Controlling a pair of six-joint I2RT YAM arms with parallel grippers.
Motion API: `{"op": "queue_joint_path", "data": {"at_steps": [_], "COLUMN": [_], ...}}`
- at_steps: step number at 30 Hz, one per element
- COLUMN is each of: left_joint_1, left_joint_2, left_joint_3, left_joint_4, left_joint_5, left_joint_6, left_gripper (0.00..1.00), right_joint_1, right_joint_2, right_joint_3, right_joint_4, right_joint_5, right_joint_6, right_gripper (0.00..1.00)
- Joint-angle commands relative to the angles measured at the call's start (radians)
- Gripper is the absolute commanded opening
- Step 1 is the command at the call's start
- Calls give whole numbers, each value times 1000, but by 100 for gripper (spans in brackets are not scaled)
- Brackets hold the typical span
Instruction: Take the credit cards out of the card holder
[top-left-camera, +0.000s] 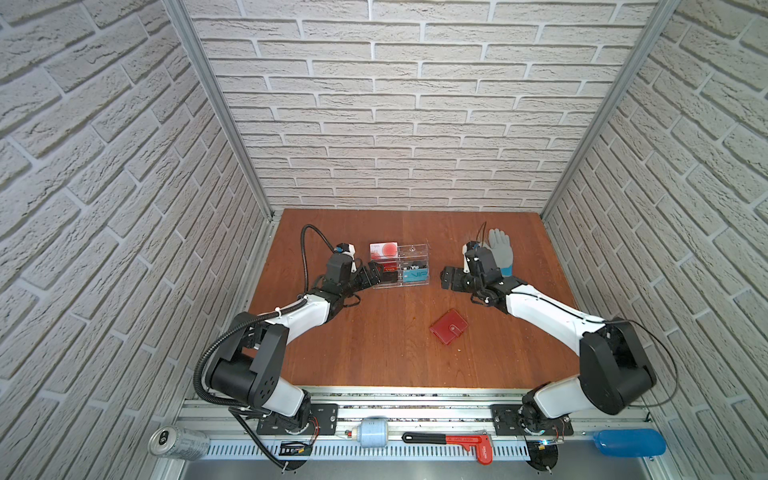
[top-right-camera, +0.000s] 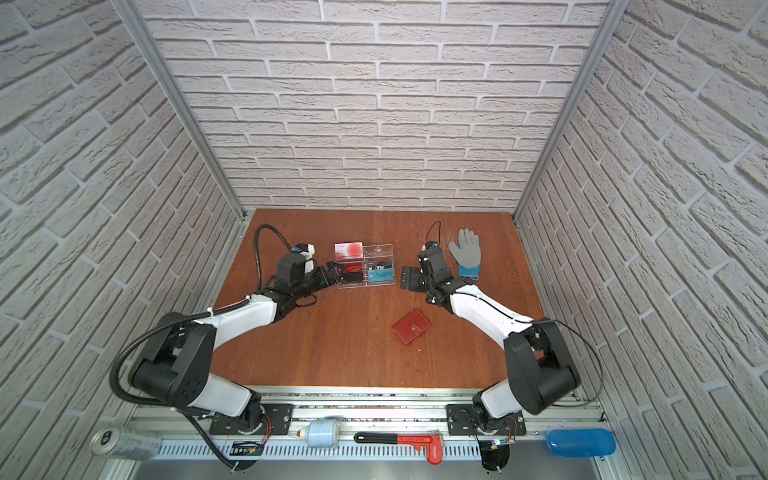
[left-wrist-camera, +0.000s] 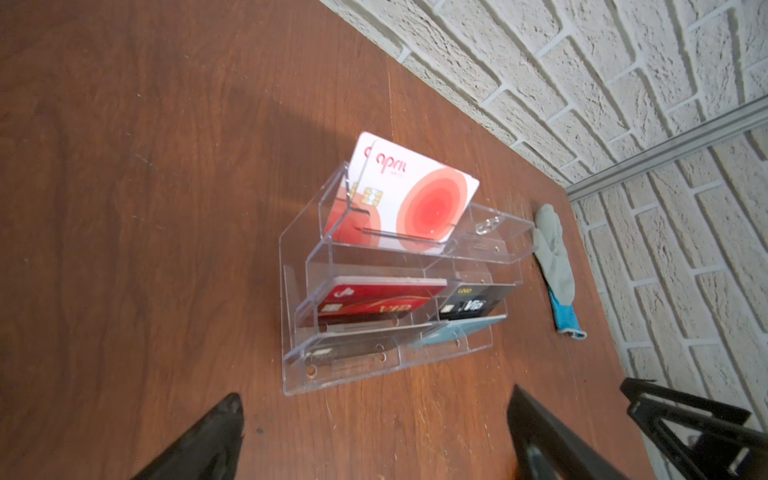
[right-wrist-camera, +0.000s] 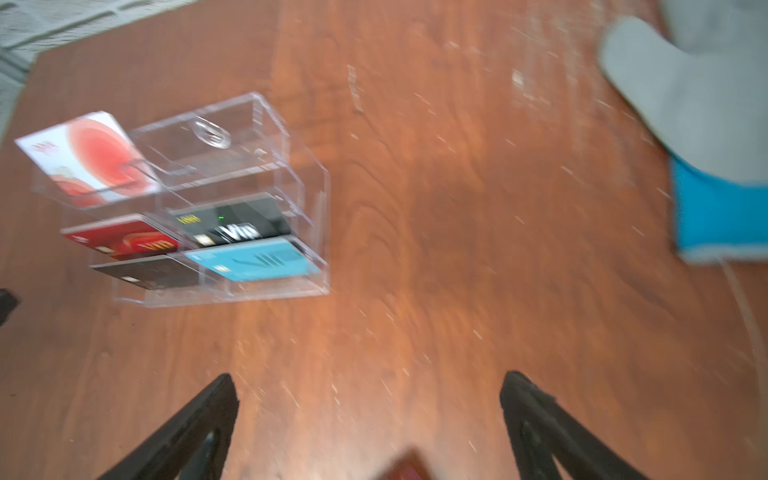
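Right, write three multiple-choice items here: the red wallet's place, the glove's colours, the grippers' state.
1. The red card holder lies: A. on the table, nearer the robot than the clear stand; B. in a gripper; C. against the back wall.
2. The glove is: A. all red; B. grey with a blue cuff; C. black and yellow.
3. The left gripper and right gripper are: A. both shut; B. shut on cards; C. both open, empty.
Key: 1 A, it lies alone on the wood; 2 B, grey fingers, blue cuff; 3 C, wrist views show spread, empty jaws.
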Motion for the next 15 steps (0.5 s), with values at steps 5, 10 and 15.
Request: {"op": "queue_joint_path", "data": {"at_steps": [5, 10, 15], "left_joint_1": [-212, -304, -317], "left_joint_2": [-21, 22, 34], "left_joint_3": [10, 26, -10], "left_joint_4": [-34, -19, 27], "left_joint_5": [-62, -56, -42], "left_joint_6": [32, 12, -5], "left_gripper": [98, 98, 98], "right_joint_1": [4, 6, 26], "right_joint_2": [-159, -239, -257], "right_joint_3": [-208, -320, -365], "right_joint_4": [-70, -54, -14], "right_joint_5": [6, -60, -105], "right_joint_6": [71, 141, 209], "right_gripper": [93, 94, 93]}}
